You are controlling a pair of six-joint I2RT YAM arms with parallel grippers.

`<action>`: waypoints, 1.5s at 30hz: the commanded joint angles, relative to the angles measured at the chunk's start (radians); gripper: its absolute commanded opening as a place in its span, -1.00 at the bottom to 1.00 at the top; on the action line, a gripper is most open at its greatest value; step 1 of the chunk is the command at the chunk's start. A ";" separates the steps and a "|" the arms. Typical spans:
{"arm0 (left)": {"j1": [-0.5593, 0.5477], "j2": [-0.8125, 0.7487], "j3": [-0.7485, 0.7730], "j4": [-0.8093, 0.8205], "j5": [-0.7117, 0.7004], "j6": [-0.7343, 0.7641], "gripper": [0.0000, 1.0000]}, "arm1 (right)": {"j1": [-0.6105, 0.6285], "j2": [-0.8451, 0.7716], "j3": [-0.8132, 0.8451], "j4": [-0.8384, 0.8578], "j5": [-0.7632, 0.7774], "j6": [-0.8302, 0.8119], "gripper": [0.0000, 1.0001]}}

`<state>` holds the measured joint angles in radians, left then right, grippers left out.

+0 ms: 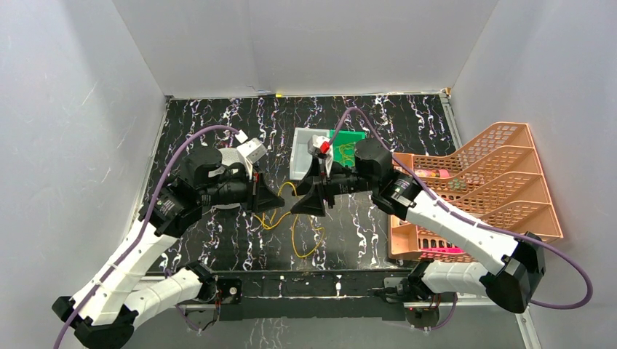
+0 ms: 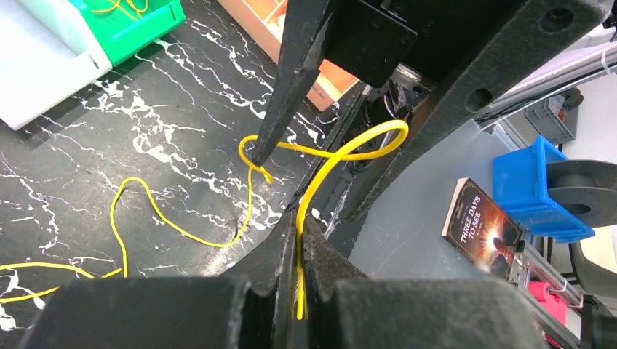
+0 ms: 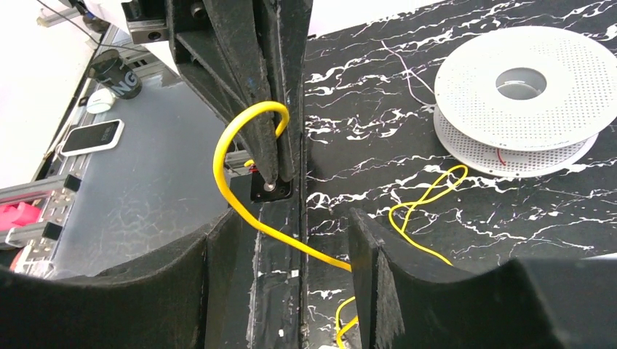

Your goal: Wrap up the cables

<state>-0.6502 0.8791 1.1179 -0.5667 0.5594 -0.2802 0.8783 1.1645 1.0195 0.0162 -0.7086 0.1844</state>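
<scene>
Item: white perforated spool (image 3: 520, 94), flat on the dark marbled table (image 1: 393, 127) on the left arm's side, nothing wound on it that can be made out. Item: left gripper (image 2: 300, 225), jaws closed flat on the yellow cable (image 3: 220, 154), pinching it close to one end, which hangs below the fingers. Cable: thin, very light, limp but springy; it arches from that pinch in a free loop, then trails in loose curls across the table between the two arms. Judged easy to lift, prone to slip through smooth pads and to kink or snag on itself; best held near an end, second hold just beside the first so the span stays taut for winding. Item: right gripper (image 3: 295, 218), jaws wide apart, cable running between them unpinched. Item: white bin (image 1: 302, 156), behind the grippers. Item: green bin (image 2: 145, 25), more yellow wire inside. Item: orange tiered rack (image 1: 502, 145), far right.
</scene>
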 commanded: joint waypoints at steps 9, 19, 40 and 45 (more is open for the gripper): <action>-0.001 0.006 0.081 -0.045 0.003 -0.005 -1.00 | 0.007 -0.014 -0.012 0.206 -0.031 0.005 0.05; -0.002 0.012 0.140 -0.109 -0.034 0.025 -1.00 | 0.008 -0.053 -0.014 0.130 -0.016 -0.010 -1.00; -0.002 -0.031 0.236 -0.274 -0.127 0.080 -1.00 | 0.007 -0.218 -0.071 -0.163 0.183 -0.021 -1.00; -0.002 -0.031 0.211 -0.271 -0.121 0.078 -1.00 | 0.007 -0.229 -0.051 -0.148 0.166 -0.006 -1.00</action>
<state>-0.6586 0.8680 1.3052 -0.7952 0.4572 -0.2089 0.8928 0.9668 0.9371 -0.0898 -0.5591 0.1623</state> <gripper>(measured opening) 0.018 0.022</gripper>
